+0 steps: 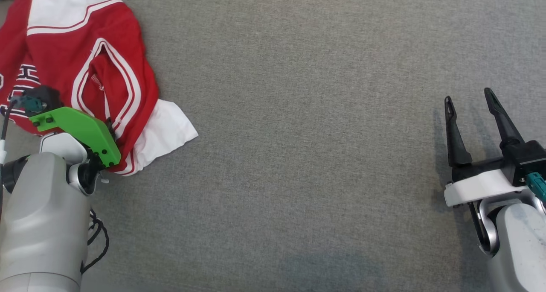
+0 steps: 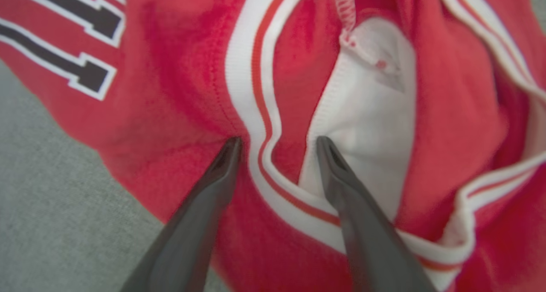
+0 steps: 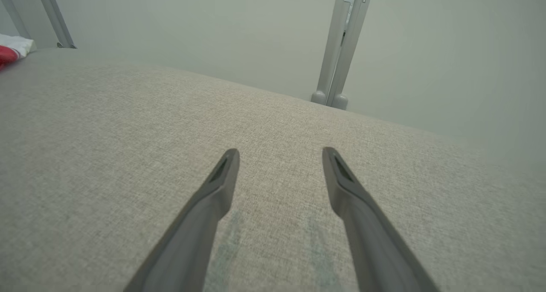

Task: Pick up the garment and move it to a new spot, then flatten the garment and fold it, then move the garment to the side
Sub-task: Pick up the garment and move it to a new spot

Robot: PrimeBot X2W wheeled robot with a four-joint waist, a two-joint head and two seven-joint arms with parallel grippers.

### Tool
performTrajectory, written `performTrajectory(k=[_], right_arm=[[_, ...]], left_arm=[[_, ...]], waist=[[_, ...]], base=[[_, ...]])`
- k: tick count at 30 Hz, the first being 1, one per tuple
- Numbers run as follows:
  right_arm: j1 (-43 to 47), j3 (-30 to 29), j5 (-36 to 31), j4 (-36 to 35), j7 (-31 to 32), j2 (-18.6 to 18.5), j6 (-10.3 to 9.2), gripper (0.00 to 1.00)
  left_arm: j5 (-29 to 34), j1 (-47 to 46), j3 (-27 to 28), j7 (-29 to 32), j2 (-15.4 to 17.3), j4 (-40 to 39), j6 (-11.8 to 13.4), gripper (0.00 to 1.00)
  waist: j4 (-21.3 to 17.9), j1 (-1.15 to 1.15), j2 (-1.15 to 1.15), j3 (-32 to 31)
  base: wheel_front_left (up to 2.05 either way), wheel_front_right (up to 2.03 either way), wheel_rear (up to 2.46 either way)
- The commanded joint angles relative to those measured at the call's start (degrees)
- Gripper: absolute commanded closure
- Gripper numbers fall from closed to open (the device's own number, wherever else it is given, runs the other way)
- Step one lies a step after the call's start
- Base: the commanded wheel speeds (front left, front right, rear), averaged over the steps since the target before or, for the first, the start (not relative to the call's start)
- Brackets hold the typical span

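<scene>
A red garment (image 1: 64, 61) with white panels, white stripes and dark lettering lies crumpled at the upper left of the grey table. My left gripper (image 2: 279, 144) is open right over it, its fingertips straddling a white-and-red striped band (image 2: 251, 91) beside a white inner patch (image 2: 371, 112). In the head view the green wrist mount (image 1: 81, 132) covers those fingers. My right gripper (image 1: 467, 102) is open at the far right, well away from the garment, with nothing between its fingers. A red and white corner of the garment (image 3: 10, 51) appears far off at the left edge of the right wrist view.
Grey fabric covers the table (image 1: 298, 155) from the middle to the right. A black cable (image 1: 96, 240) loops beside my left forearm. Beyond the table's far edge stands a grey upright post (image 3: 339, 48) against a pale wall.
</scene>
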Motion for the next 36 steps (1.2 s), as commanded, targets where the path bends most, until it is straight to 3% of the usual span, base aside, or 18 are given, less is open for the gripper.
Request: performTrajectory(k=[1,7,11,19,26,29,36], right_arm=[[0.9,-0.2,0.4,-0.1,-0.2,0.2,-0.01,0.0],[3.0,-1.2,0.5,0.4,-0.2,1.1,-0.01,0.0],[3.8,-1.3,0.8,0.7,-0.2,2.2,-0.01,0.0],[4.7,-0.7,1.6,1.6,-0.2,4.0,-0.02,0.0],[5.1,-1.0,2.3,1.7,-0.2,5.3,-0.01,0.0],[5.5,-1.1,2.9,1.9,-0.2,5.8,-0.01,0.0],[5.8,-1.1,4.5,2.2,-0.2,6.3,-0.01,0.0]], left_arm=[[-0.3,2.3,-1.3,1.4,-2.4,3.4,-1.1,1.0],[-0.9,1.9,-4.2,0.0,-2.9,1.5,-4.7,1.0],[-1.7,1.1,-7.5,-1.1,-3.1,-3.8,-4.6,1.0],[-7.3,3.2,-17.3,0.8,-2.7,-22.2,-4.5,1.0],[-11.6,5.0,-21.7,5.1,-2.3,-36.4,-4.5,1.0],[-13.2,5.4,-22.7,7.1,-3.6,-42.4,-4.5,1.0],[-16.3,5.3,-24.9,11.4,-7.1,-53.5,-1.2,1.0]], waist=[[-1.4,0.0,0.69,0.2],[-0.7,0.0,0.69,-3.1],[0.0,0.0,0.69,-5.4],[-0.7,0.0,0.69,-9.3],[-4.1,0.0,0.69,-11.2],[-6.5,0.0,0.69,-11.9],[-14.6,0.0,0.69,-12.4]], base=[[0.0,0.0,0.0],[0.0,0.0,0.0],[0.0,0.0,0.0],[0.0,0.0,0.0],[0.0,0.0,0.0],[0.0,0.0,0.0],[0.0,0.0,0.0]])
